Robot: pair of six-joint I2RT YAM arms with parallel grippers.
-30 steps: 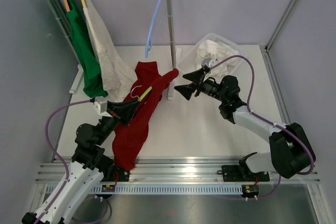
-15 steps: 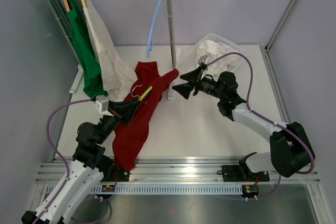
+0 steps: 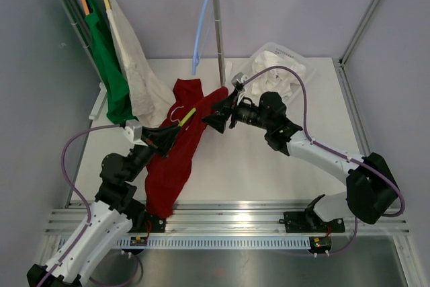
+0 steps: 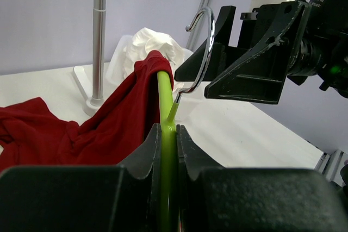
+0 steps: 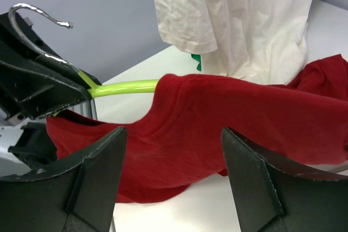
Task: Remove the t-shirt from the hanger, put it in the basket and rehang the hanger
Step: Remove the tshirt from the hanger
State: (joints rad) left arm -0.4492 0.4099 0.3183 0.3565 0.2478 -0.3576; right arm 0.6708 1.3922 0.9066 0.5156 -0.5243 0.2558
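Both jaws of the left gripper pinch the lime-green hanger, over which the red t-shirt drapes, trailing onto the table. The right gripper faces the shirt, jaws wide apart, holding nothing

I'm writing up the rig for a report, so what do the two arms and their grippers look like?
The left arm and right arm have white link shells with black joints. A purple cable loops off each. The left gripper and right gripper are black, with broad, angular, wedge-shaped fingers.
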